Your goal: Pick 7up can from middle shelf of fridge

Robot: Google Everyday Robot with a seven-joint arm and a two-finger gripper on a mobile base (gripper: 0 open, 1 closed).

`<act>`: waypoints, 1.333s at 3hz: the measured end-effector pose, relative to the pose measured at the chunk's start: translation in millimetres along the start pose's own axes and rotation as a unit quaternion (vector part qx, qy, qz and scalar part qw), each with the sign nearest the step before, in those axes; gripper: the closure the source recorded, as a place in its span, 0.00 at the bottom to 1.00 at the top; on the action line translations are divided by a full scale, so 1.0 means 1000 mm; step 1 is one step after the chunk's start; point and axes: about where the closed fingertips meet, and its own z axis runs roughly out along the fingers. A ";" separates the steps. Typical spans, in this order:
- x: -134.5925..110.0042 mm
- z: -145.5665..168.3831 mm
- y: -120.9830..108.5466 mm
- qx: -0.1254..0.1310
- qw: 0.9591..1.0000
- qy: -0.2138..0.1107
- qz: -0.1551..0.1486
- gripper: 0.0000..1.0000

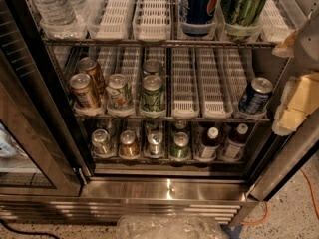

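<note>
The fridge (169, 189) stands open in front of me. On its middle shelf (184, 96) the whitish-silver 7up can (118, 91) stands at the front of the third lane from the left. Two copper-orange cans (83, 90) are left of it, and two green cans (152, 93) are right of it. A blue can (255, 95) stands at the shelf's far right. My gripper (284, 83) is at the right edge of the camera view, outside the fridge and level with the middle shelf. Its cream-coloured fingers (295, 103) are apart and hold nothing. It is far right of the 7up can.
The top rack holds water bottles (52, 4), a tall blue can (199, 4) and a tall green can (242, 4). The bottom rack holds small cans (128, 143) and dark bottles (209, 143). The glass door (25, 133) at left is closed. Crumpled clear plastic (169, 228) lies on the floor.
</note>
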 end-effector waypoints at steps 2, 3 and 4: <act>-0.011 0.000 0.010 -0.007 0.999 -0.049 0.013 0.00; -0.029 0.006 0.033 -0.007 0.989 -0.133 0.066 0.00; -0.053 0.023 0.065 -0.004 0.971 -0.205 0.119 0.00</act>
